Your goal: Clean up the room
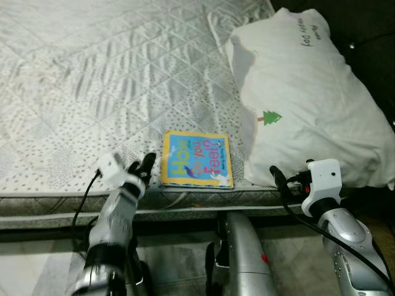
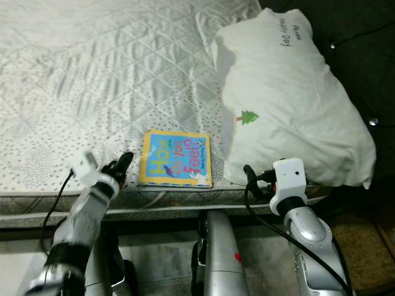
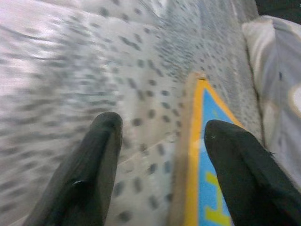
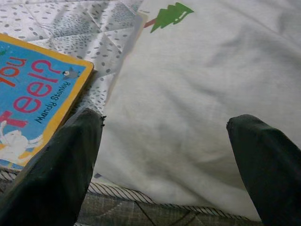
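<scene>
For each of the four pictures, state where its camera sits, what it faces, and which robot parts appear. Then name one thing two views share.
Left eye, head: down at bed, book, pillow; both arms.
Right eye: same scene.
Left wrist: left gripper open at book's edge.
Right wrist: right gripper open over pillow.
Shared: both wrists see the book.

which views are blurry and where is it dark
Left wrist view: mattress smeared with motion blur, left hand fingers soft. Right wrist view: sharp on the book, pillow evenly lit. Eye views: sharp on the bed, dark beyond the pillow and beneath the mattress edge.
</scene>
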{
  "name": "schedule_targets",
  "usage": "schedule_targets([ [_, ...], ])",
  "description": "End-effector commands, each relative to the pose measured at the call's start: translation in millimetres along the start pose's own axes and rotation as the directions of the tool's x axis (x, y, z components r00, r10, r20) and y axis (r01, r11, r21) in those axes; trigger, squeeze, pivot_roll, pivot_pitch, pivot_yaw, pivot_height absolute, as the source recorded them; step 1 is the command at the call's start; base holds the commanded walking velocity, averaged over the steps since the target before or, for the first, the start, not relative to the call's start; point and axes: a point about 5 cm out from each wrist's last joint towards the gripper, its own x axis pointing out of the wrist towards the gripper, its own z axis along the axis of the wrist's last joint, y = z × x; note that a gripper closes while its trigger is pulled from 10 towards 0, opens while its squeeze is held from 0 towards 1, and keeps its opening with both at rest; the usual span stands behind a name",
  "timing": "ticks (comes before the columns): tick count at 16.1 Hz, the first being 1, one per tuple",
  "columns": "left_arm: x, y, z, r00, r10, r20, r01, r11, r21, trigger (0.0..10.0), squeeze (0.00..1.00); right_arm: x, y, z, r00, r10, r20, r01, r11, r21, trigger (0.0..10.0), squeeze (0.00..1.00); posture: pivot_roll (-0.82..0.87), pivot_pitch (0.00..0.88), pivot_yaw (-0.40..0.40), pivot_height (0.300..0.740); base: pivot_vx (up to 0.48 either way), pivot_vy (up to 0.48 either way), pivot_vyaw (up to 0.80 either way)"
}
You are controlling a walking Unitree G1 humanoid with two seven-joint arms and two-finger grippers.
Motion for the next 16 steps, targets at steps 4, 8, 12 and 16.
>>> schedule_targets([
  [4, -42.6, -13.0, 1.2, 1.0, 0.0, 0.025, -0.004, 0.988, 0.154, 10.0, 1.0, 3.1, 8.4, -2.5, 1.0, 0.002, 0.002, -0.002, 1.0, 0.024, 10.0, 0.0, -0.05, 0.228, -0.064, 0.553, 0.0, 0.0, 0.0],
  [8, -42.0, -65.0, -3.3, 0.968, -0.242, -0.059, 0.248, 0.919, 0.306, 10.0, 1.0, 10.1, 20.6, 5.4, 0.999, 0.019, 0.028, -0.021, 0.999, 0.043, 10.0, 0.0, -0.02, 0.227, -0.065, 0.553, 0.0, 0.0, 0.0],
  [12, -32.0, -89.3, -35.5, 0.902, -0.302, -0.308, 0.4, 0.853, 0.335, 10.0, 1.0, 14.8, 29.8, 13.1, 0.998, 0.024, 0.058, -0.028, 0.998, 0.059, 10.0, 0.0, -0.02, 0.229, -0.057, 0.553, 0.0, 0.0, 0.0],
  [16, -26.6, -91.6, -56.8, 0.876, -0.272, -0.398, 0.39, 0.885, 0.255, 10.0, 1.0, 13.5, 34.9, 17.8, 0.997, 0.032, 0.072, -0.036, 0.998, 0.06, 10.0, 0.0, -0.04, 0.234, -0.051, 0.553, 0.0, 0.0, 0.0],
])
